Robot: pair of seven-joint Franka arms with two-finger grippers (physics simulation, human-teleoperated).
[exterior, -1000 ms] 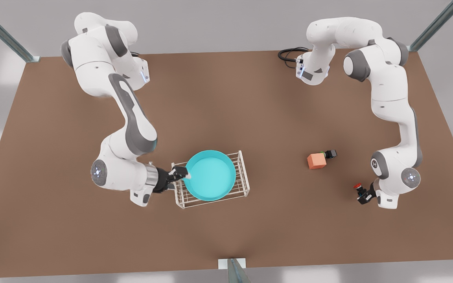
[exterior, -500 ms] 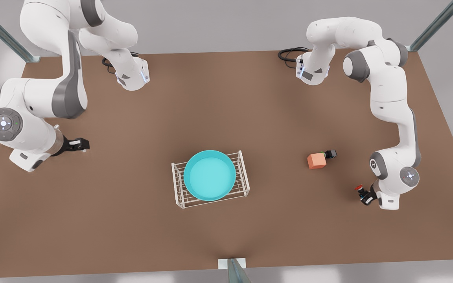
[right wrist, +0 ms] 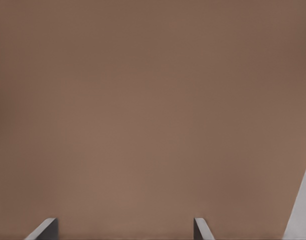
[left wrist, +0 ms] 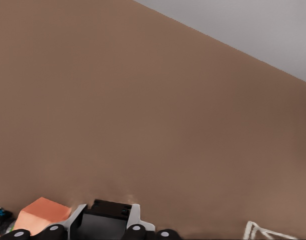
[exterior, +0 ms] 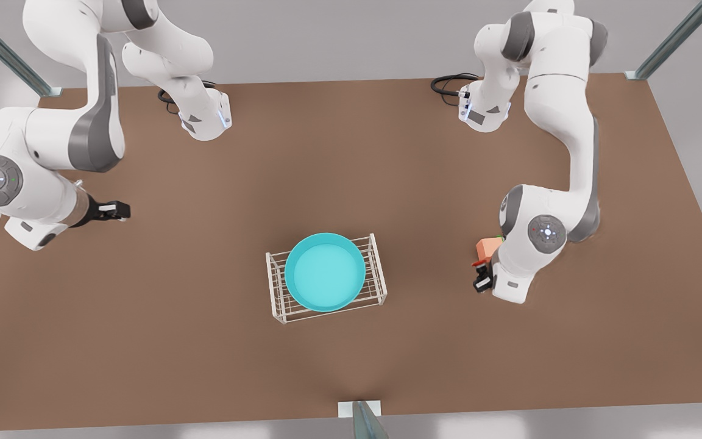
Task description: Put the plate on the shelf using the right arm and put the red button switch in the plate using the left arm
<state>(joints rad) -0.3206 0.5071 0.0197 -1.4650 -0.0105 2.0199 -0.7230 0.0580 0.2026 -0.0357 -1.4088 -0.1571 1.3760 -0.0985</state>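
At the front view's left, the right gripper (exterior: 120,211) hangs spread and empty. The plate (exterior: 325,271) sits on the shelf (exterior: 278,300). Rightward, the left gripper (exterior: 480,276) clamps the red button switch (exterior: 479,264) — mostly hidden — beside the half-covered orange cube (exterior: 487,248).

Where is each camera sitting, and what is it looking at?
Front view: high above the table, looking down at both arms, the plate on the shelf, the right gripper and the left gripper.
Left wrist view: on the left arm, low over the table; its jaws hold the red button switch beside the orange cube.
Right wrist view: on the right arm, facing bare table past its open fingers.
Shared: front and left wrist views both show the orange cube.
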